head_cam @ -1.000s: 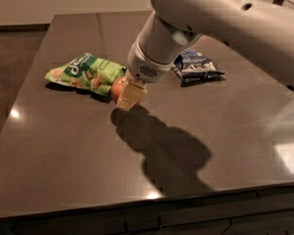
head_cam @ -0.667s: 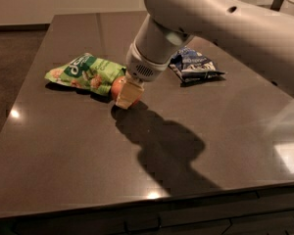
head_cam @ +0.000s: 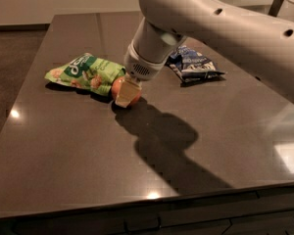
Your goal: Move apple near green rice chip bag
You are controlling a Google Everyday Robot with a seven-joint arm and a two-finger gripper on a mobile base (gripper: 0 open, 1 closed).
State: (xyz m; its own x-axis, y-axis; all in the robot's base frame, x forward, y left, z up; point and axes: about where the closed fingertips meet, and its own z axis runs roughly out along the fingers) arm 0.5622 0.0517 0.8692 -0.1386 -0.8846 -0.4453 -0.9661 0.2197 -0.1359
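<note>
Just right of the green bag (head_cam: 85,72), the gripper (head_cam: 123,93) opens around the apple (head_cam: 116,86) low against the table (head_cam: 63,170), placing it beside the bag; release is under way

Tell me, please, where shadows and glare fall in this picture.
Camera view: a dark shadow spreads across the table toward the front from the gripper, which is at the apple beside the green rice chip bag; glare spots lie at left, front and right.
</note>
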